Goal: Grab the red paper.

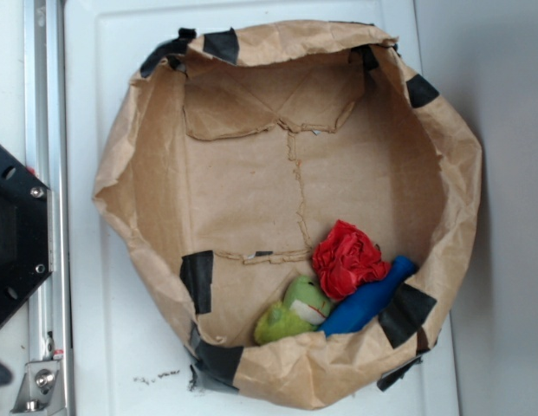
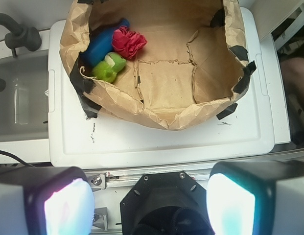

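The crumpled bright red paper ball (image 1: 348,257) lies inside a wide, shallow brown paper bag (image 1: 243,186) with a rolled-down rim patched with black tape strips (image 1: 197,279). The bag sits on a white plastic table top (image 1: 104,347). In the exterior view the ball rests on the bag's floor at the lower right, close to the bag wall.

The pincer (image 2: 149,203) shows only in the wrist view: its two pale, blurred fingers (image 2: 68,208) fill the lower corners of that picture, spread wide apart, with nothing between them. It hangs high above the near edge of the table, outside the bag, well apart from the red paper ball (image 2: 128,42), which in that view lies far and to the left, deep in the bag's far-left corner.

Neighbours: a blue bottle-shaped object (image 1: 368,299) lies tilted, touching the ball's side and wedged against the bag wall. A green-and-white plush toy (image 1: 294,312) sits just beside the ball, touching the blue object. The three form a tight cluster. The top of the ball is uncovered in both views. The bag's raised rim stands between the pincer and the cluster.

Other items: a black mounting base (image 1: 13,234) and a metal rail (image 1: 45,173) at the left edge of the exterior view; a grey sink basin (image 2: 22,98) with a dark faucet (image 2: 17,32) to the left in the wrist view.
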